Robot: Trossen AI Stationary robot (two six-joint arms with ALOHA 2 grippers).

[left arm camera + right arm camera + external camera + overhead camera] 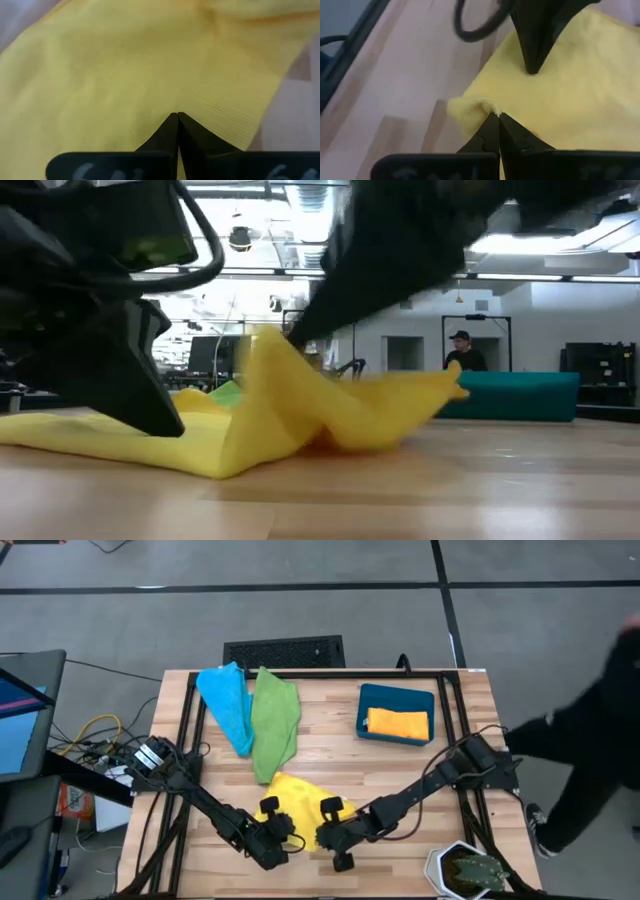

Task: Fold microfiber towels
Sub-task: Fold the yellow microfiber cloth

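- The yellow towel (296, 802) lies rumpled at the near edge of the worktop (330, 750), between my two grippers.
- My left fingers (170, 131) are closed, pressing down on the cloth; my right fingers (492, 129) are clamped on a bunched corner.
- Step in hand, as I judge it: making the first fold.
- Next move calls for carrying the held corner over to the left with my right gripper.
- Blue towel (226, 700) and green towel (274, 724) wait farther back; an orange towel (398, 723) sits in the bin (394, 695).

four towels (276, 716), one bin (397, 698), two arms (215, 808)
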